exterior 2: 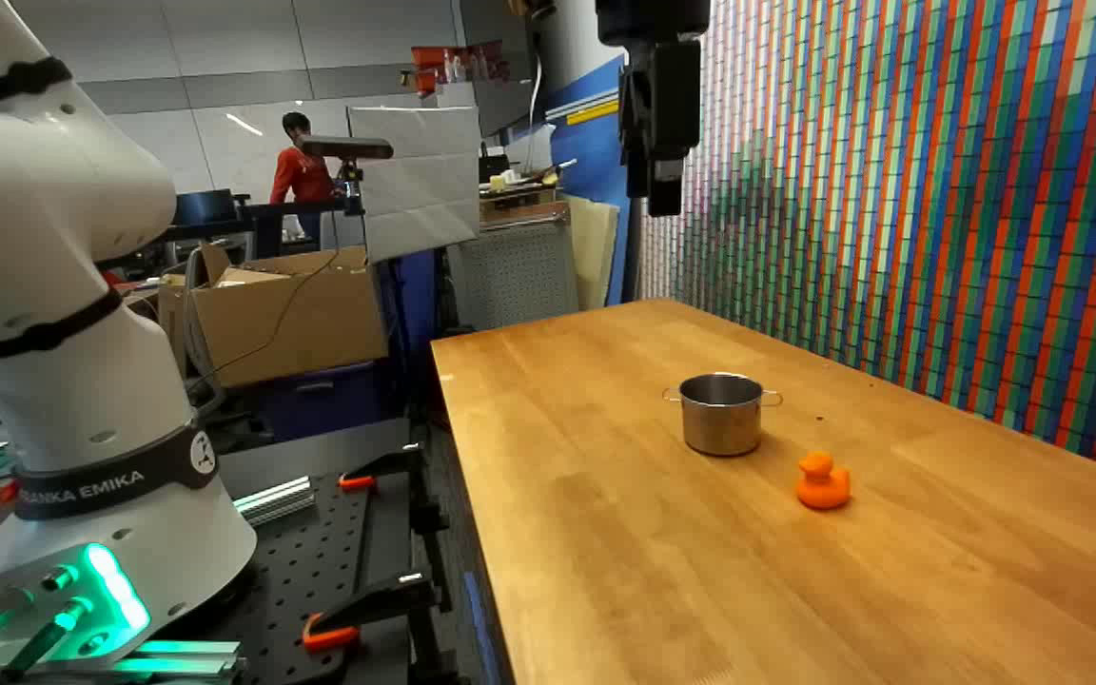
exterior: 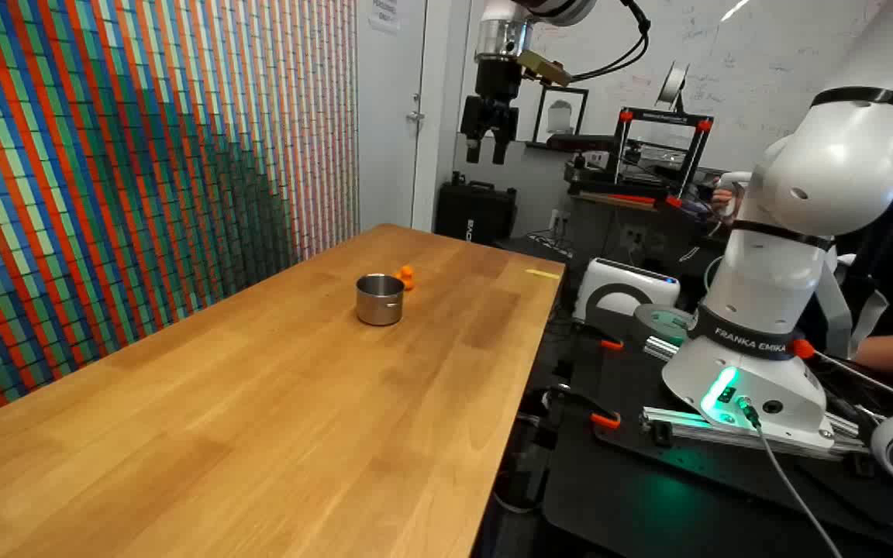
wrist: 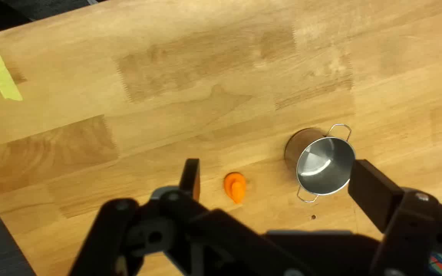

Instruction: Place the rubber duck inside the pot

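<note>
a: where does the rubber duck (exterior 2: 823, 487) sit?

b: near the pot (exterior 2: 722, 419), outside it and not touching; upright on its base, as an exterior view shows. the wrist view confirms the separation.

a: and the jaws?

b: wide apart, grasping nothing. the gripper (exterior: 486, 151) hangs well above the level of the pot.

a: how should the duck handle?

b: judged from the named material and the small size: light, somewhat soft, yielding under pressure. rubber should cling rather than slip, and breakage is unlikely; an over-firm squeeze, however, may pop so rounded a body free.

a: preferred hold?

b: both flanks of the body, low, beneath the head. the head itself is narrow, and the body would probably swing under it. which way the beak faces is too small to tell.

a: any caution near the pot?

b: one jaw seems to overlap the pot's edge in the wrist view, so a straight descent risks a knock. the pot, stiff metal by its look, may slide or tip. a narrower spread, centred over the duck, seems safer.
</note>
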Robot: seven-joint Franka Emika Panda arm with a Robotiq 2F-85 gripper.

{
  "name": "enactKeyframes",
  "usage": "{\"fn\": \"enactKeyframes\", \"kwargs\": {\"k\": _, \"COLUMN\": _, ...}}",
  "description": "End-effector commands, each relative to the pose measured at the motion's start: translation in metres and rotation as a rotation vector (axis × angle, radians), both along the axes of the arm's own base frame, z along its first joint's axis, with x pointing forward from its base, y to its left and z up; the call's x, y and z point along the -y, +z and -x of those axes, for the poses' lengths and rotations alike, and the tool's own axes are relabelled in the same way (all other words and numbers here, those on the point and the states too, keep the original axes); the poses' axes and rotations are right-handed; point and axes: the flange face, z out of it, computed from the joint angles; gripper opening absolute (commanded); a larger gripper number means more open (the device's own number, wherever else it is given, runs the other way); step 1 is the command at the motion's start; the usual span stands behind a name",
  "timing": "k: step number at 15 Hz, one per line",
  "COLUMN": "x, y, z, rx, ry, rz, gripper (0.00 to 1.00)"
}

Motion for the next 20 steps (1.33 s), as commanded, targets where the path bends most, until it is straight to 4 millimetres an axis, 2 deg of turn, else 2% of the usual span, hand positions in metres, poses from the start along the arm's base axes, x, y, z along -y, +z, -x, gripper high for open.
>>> {"fn": "enactKeyframes", "kwargs": {"k": 1, "x": 0.000, "y": 0.002, "z": -0.001, "rx": 0.002, "ry": 0.000, "rz": 0.000, "gripper": 1.00}}
{"fn": "enactKeyframes", "kwargs": {"k": 7, "x": 0.000, "y": 0.003, "z": -0.004, "rx": 0.006, "ry": 0.006, "rz": 0.004, "gripper": 1.00}}
{"fn": "enactKeyframes", "kwargs": {"k": 11, "x": 0.009, "y": -0.016, "z": -0.037, "rx": 0.046, "ry": 0.009, "rz": 0.042, "gripper": 1.00}}
{"fn": "enactKeyframes", "kwargs": {"k": 16, "x": 0.016, "y": -0.066, "z": -0.088, "rx": 0.062, "ry": 0.044, "rz": 0.064, "gripper": 1.00}}
{"fn": "enactKeyframes", "kwargs": {"k": 20, "x": 0.010, "y": -0.118, "z": -0.112, "rx": 0.005, "ry": 0.074, "rz": 0.053, "gripper": 1.00}}
